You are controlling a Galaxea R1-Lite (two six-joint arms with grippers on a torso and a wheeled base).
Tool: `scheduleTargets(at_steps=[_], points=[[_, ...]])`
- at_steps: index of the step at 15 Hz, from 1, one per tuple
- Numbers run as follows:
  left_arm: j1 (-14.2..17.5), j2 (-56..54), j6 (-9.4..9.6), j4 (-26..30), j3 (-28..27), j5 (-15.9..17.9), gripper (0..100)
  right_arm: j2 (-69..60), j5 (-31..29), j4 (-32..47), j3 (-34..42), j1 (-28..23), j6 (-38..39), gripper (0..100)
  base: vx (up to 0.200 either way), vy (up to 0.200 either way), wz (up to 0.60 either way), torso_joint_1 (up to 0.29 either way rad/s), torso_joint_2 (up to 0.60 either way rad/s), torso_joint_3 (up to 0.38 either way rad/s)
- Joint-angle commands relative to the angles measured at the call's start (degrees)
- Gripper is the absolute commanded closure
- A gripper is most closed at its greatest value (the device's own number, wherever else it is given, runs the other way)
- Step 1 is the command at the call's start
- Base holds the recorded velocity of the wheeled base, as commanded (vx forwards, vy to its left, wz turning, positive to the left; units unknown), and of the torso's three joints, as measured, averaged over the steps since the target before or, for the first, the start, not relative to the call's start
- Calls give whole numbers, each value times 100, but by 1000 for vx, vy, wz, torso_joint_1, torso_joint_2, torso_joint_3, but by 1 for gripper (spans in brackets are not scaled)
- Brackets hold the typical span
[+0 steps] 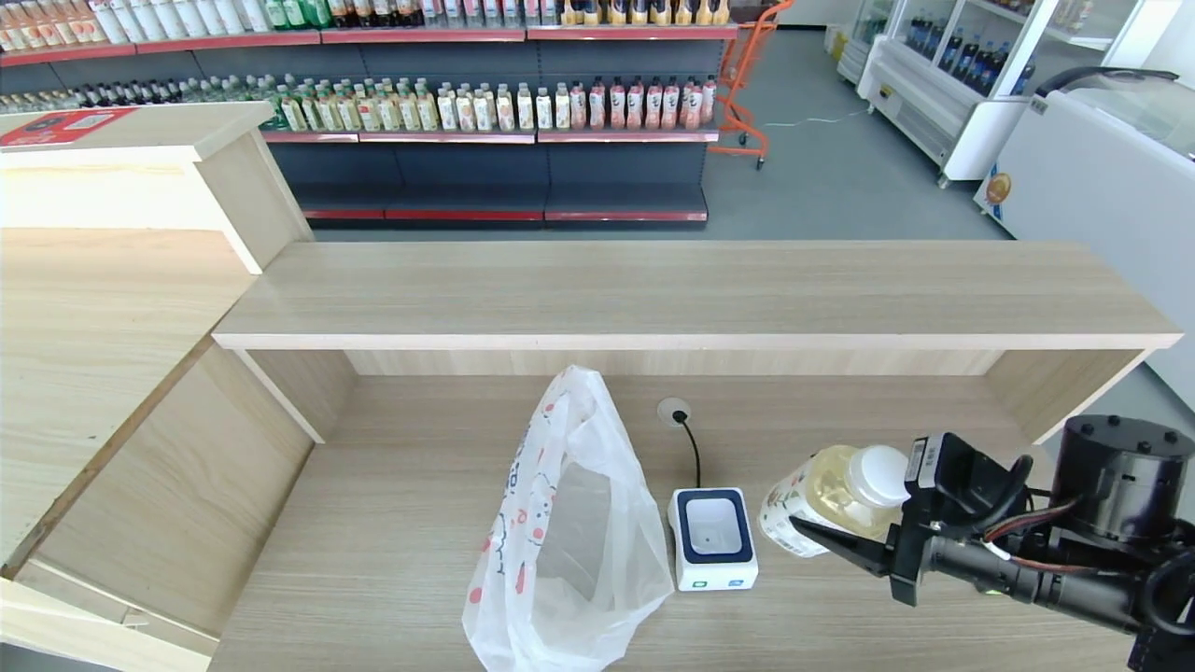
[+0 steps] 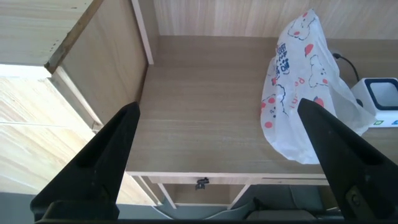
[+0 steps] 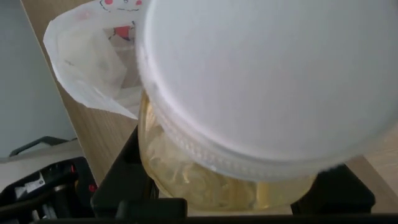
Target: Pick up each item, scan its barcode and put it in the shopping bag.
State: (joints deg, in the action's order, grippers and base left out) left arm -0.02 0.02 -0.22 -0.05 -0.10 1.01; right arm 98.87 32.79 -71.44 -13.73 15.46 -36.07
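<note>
A clear bottle (image 1: 822, 487) of yellow liquid with a white cap (image 1: 878, 474) is held tilted well above the counter, right of the scanner (image 1: 712, 538). My right gripper (image 1: 826, 525) is shut on the bottle's body. In the right wrist view the cap (image 3: 273, 81) is close up, the bottle (image 3: 205, 180) sits between my fingers (image 3: 124, 183), and the bag (image 3: 87, 62) lies beyond. The white shopping bag (image 1: 569, 532) with red prints stands open left of the scanner. My left gripper (image 2: 217, 155) hangs open and empty over the counter's left part, with the bag (image 2: 298, 93) and scanner (image 2: 380, 93) to its side.
The scanner's black cable (image 1: 693, 448) runs back to a hole in the counter (image 1: 392, 523). A raised wooden ledge (image 1: 691, 299) borders the far side, and wooden side walls (image 1: 177, 495) close in the left. Drink shelves and freezers stand behind.
</note>
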Motion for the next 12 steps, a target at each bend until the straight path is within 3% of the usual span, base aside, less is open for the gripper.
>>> scheduleTargets(at_steps=[1, 5, 12], points=[[2, -2, -4, -4, 1, -5, 0, 977, 342, -485, 10, -16, -286, 100, 0, 0, 0, 0, 0, 0], [2, -2, -4, -4, 1, 4, 0, 2462, 1678, -1645, -394, -447, -1429, 100, 0, 0, 0, 0, 0, 0], [2, -2, -4, -4, 1, -5, 0, 3543, 2258, -1716, -1783, -377, -1991, 100, 0, 0, 0, 0, 0, 0]])
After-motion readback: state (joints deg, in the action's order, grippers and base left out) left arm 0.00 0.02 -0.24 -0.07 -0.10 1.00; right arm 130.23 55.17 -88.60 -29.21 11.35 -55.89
